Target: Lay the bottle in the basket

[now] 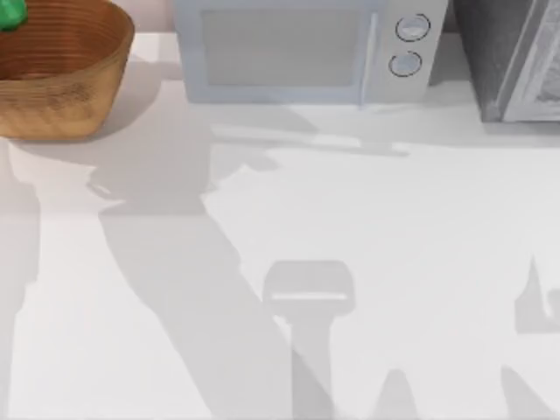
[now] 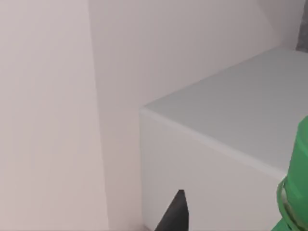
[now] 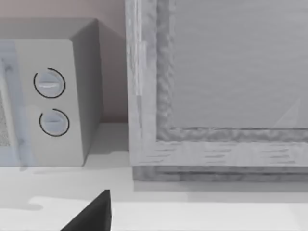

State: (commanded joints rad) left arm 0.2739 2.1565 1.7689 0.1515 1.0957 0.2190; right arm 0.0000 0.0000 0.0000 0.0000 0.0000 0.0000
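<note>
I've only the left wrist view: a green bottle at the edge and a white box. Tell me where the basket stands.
Observer: The basket stands far left in the top view, beside the microwave.
Operator: Say whether the bottle is over it.
Observer: A green piece of the bottle shows inside the basket's rim; lying or held, I cannot tell.
Operator: Report the right wrist view.
Observer: It faces the microwave's two knobs and a grey appliance.

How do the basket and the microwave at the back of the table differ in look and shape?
The basket is round, woven and orange-brown; the microwave is boxy, smooth and pale grey. The basket is open-topped with something green showing at its rim; the microwave is closed, with two round dials on its front. The basket sits at the table's far left, the microwave nearer the middle. Both stand along the back of the white table.
</note>
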